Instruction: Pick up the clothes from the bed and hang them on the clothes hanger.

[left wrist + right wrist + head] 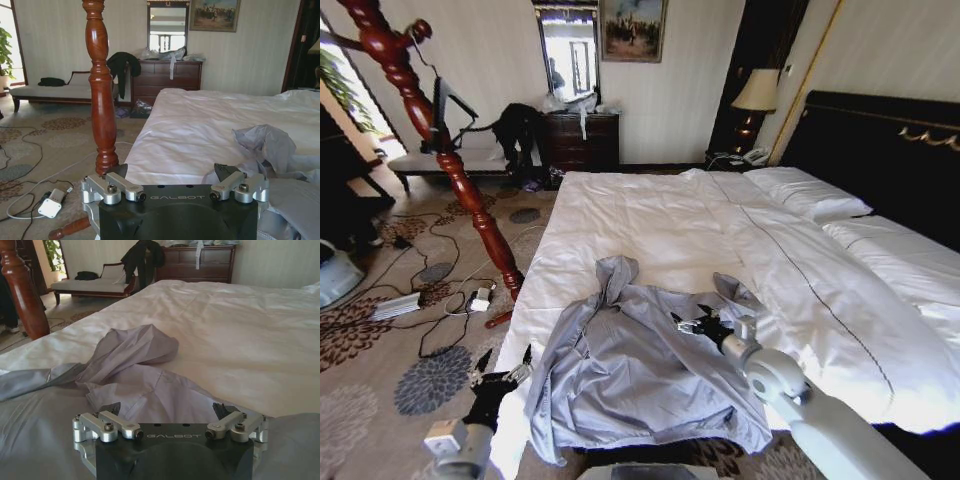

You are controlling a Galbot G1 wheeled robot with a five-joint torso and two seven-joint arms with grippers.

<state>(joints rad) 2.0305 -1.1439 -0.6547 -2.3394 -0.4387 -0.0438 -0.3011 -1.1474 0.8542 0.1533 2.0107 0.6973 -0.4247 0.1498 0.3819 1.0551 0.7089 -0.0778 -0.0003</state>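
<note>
The clothes, a silvery-grey jacket (pixel 630 370), lie spread on the near part of the bed (pixel 650 220), collar bunched toward the dresser. My left gripper (pixel 505 368) is open at the bed's left edge, beside the jacket's left side. From the left wrist its fingers (pixel 117 172) stand wide apart with nothing between them, the jacket (pixel 270 145) off to one side. My right gripper (pixel 698 322) hovers open just above the jacket's right shoulder; under it lies crumpled fabric (pixel 135 350). The clothes hanger (pixel 444 108), thin and black, hangs on the wooden stand.
A tall reddish-brown pole stand (pixel 460 180) leans beside the bed's left side. Cables and a power strip (pixel 395 305) litter the patterned carpet. A dark dresser (pixel 582 140), a bench (pixel 450 160) and a black garment heap (pixel 517 125) stand at the back wall.
</note>
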